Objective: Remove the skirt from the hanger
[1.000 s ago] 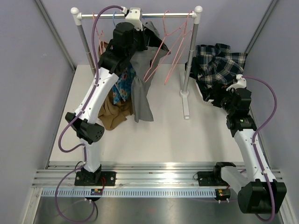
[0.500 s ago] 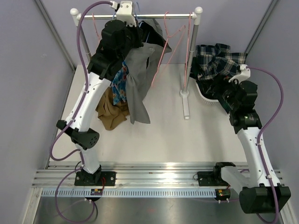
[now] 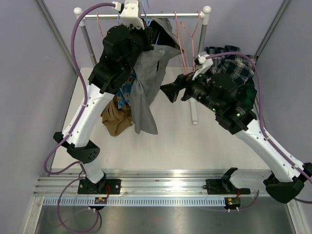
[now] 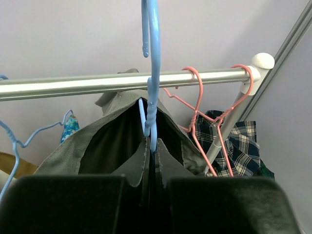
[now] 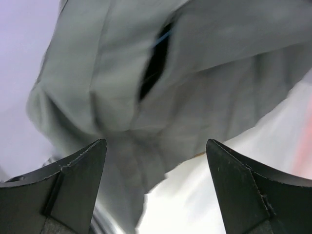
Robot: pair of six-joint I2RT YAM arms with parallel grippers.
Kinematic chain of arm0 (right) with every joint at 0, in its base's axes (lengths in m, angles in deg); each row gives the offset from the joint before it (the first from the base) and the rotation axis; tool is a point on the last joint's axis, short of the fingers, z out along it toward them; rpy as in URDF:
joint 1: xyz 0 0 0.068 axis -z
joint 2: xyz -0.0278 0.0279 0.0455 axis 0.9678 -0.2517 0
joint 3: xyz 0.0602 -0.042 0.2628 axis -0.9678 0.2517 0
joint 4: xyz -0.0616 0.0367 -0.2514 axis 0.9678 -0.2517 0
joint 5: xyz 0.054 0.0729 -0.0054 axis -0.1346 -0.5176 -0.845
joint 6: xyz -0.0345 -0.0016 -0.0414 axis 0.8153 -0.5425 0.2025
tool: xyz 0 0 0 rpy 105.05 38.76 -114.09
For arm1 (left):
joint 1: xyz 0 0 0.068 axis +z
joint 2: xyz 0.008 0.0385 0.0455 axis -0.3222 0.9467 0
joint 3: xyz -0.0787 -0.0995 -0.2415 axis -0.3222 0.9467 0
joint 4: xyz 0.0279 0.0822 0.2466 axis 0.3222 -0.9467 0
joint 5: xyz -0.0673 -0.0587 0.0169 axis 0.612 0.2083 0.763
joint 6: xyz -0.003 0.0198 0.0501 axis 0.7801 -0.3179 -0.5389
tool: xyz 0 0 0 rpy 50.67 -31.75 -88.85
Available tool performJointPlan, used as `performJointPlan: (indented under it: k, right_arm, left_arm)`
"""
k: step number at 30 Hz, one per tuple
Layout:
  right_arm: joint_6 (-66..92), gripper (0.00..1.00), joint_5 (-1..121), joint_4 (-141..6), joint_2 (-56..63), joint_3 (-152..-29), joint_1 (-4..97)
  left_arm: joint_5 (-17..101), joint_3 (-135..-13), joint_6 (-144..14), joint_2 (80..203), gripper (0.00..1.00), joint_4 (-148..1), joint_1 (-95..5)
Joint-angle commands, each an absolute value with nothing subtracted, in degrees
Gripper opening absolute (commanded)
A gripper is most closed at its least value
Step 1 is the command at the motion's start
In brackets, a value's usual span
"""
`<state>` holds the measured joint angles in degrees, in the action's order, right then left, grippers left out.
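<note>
Overhead, a white worktop (image 3: 175, 141) is seen with a metal clothes rail (image 3: 165, 16) standing at its far side. A grey skirt (image 3: 144, 92) is draped from a blue hanger (image 4: 152, 73) near the rail's left half, its hem hanging down toward the worktop. A plaid garment (image 3: 234, 61) is heaped at the far right, and pink hangers (image 3: 184, 34) are hooked on the rail. The hanger's neck is pinched between the left fingers (image 4: 135, 170), just above the skirt's waistband; whether its hook rests on the rail cannot be told. The right fingers (image 5: 78, 170) are spread wide, pointed at the skirt's cloth just beside them, with nothing gripped.
</note>
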<state>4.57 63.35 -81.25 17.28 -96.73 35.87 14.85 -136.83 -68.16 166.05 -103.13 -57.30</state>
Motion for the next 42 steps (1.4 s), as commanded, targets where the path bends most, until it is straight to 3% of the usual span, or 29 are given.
performJointPlan:
  k: [1,8,13,18,20,21,26,31,35,42]
  right_arm:
    - [6.01,0.91,72.49,-83.66,15.38,-100.61,27.47]
    - [6.10,0.90,79.26,-84.28,10.72,-102.74,16.55]
    - [5.49,0.89,81.64,-82.97,8.69,-101.42,13.99]
    - [5.57,0.42,84.18,-80.16,6.85,-98.44,13.72]
    - [6.45,0.36,85.58,-76.65,5.80,-95.10,13.73]
    - [6.63,0.25,85.68,-75.85,5.36,-93.26,13.73]
    - [5.66,0.02,85.50,-74.00,5.52,-90.88,11.45]
    - [7.33,0.00,91.38,-78.37,8.34,-90.08,2.06]
    - [6.63,0.00,102.96,-84.80,9.04,-90.96,-11.37]
    - [-0.39,0.00,112.57,-94.73,4.66,-94.03,-24.75]
  left_arm:
    - [10.07,-136.87,-69.47,166.21,0.00,-94.04,-58.08]
    - [7.86,-135.73,-69.29,167.36,0.00,-92.36,-58.08]
    - [7.68,-135.82,-67.98,168.24,0.00,-92.36,-58.08]
    - [7.86,-135.73,-65.69,167.71,0.00,-91.66,-58.26]
    - [7.77,-135.99,-65.25,167.80,0.00,-91.75,-58.26]
    - [7.69,-136.16,-64.81,167.80,0.00,-91.92,-58.26]
    - [7.42,-134.68,-64.54,167.36,0.00,-90.79,-58.34]
    - [5.58,-134.67,-68.40,168.32,0.00,-88.59,-58.26]
    - [3.99,-136.16,-70.87,170.87,0.00,-87.18,-57.21]
    - [3.29,-136.07,-69.82,172.36,0.00,-83.84,-53.87]
